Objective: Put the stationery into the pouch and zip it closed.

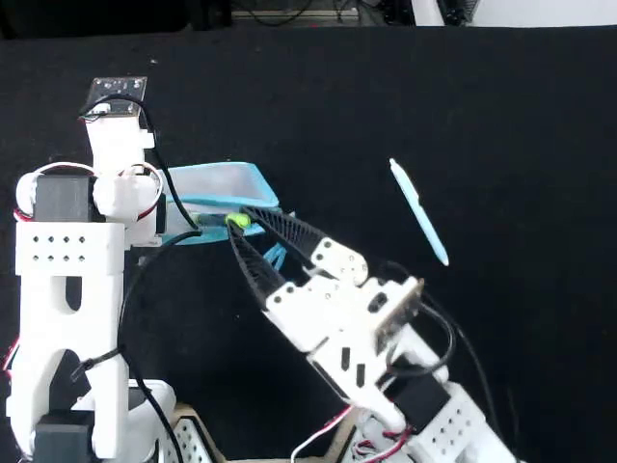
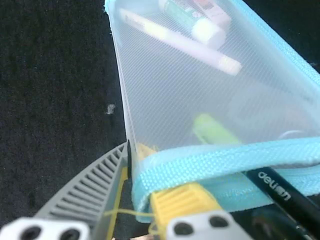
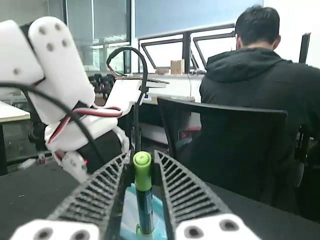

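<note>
A translucent pouch (image 1: 224,189) with a light blue zip edge stands open on the black table beside the left arm. My left gripper (image 2: 142,195) is shut on the pouch's zip edge (image 2: 210,162). Through the pouch wall (image 2: 165,95) I see a glue stick (image 2: 195,20), a white pen (image 2: 180,42) and a green shape (image 2: 212,131). My right gripper (image 1: 239,220) is at the pouch mouth, shut on a green-capped marker (image 3: 142,167) with a dark body (image 2: 280,192). A light blue pen (image 1: 419,212) lies on the table to the right, apart from both arms.
The left arm's white body (image 1: 67,289) stands along the left side of the table. The right arm (image 1: 386,347) comes in from the lower right. In the room behind, a black chair (image 3: 225,145) stands past the table's edge.
</note>
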`<action>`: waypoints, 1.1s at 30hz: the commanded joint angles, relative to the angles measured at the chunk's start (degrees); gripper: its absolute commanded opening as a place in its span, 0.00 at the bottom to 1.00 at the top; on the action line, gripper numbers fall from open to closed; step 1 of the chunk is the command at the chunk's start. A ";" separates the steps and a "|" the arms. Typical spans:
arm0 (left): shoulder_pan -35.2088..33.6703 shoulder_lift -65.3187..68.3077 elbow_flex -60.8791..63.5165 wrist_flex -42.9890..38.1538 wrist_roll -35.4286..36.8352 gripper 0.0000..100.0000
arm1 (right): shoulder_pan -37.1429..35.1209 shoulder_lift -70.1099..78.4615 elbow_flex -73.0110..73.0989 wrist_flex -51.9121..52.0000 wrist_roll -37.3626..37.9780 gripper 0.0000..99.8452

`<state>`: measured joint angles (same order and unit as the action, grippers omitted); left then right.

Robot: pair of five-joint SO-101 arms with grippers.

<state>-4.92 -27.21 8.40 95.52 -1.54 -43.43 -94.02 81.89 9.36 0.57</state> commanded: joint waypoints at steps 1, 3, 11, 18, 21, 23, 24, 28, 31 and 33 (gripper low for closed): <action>0.13 0.62 0.92 -0.26 0.70 0.03 | 0.79 -9.27 8.75 -1.49 0.09 0.01; 0.13 0.62 0.92 -0.26 0.70 0.03 | 0.70 -11.30 12.00 -1.49 0.09 0.01; 0.13 0.62 0.84 -0.26 0.70 0.03 | 0.70 -11.82 12.53 -1.14 -0.26 0.01; 0.13 0.62 0.84 -0.26 0.70 0.03 | 0.62 -11.82 2.24 14.59 -0.44 0.01; 0.13 0.62 0.92 -0.26 0.70 0.03 | 0.70 -11.82 2.42 15.12 0.00 0.01; 0.13 0.62 1.01 -1.41 0.70 0.03 | 0.70 -11.74 2.33 15.38 -0.09 0.01; 0.13 0.62 1.01 -1.85 0.70 0.03 | 0.70 -11.74 2.07 15.47 -0.09 0.01; 0.13 0.70 1.01 -2.02 0.70 0.03 | 0.70 -11.47 0.84 17.05 -0.09 0.01; 0.13 0.70 1.01 -2.11 0.70 0.03 | 0.70 -8.48 -0.75 18.02 -0.09 0.01; 0.13 0.70 1.01 -2.11 0.70 0.03 | 0.70 -4.62 -2.51 18.20 -0.09 0.01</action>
<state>-4.92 -27.30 9.19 94.29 -1.54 -43.43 -102.90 85.49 27.21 0.57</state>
